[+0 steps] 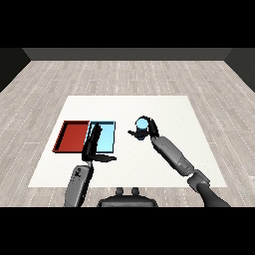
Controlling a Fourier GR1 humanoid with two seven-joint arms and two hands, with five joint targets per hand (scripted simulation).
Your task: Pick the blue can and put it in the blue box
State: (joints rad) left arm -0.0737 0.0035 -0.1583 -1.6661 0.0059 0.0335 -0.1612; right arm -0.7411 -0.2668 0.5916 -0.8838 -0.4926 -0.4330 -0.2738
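A white table fills the middle of the head view, on a grey plank floor. At about nine o'clock from the centre lie a red tray and a light blue tray, touching side by side. The left hand hangs over the light blue tray's near-left edge, fingers straight, thumb pointing toward three o'clock. Just right of centre, the right hand curls round the blue can, upright, apart from the trays.
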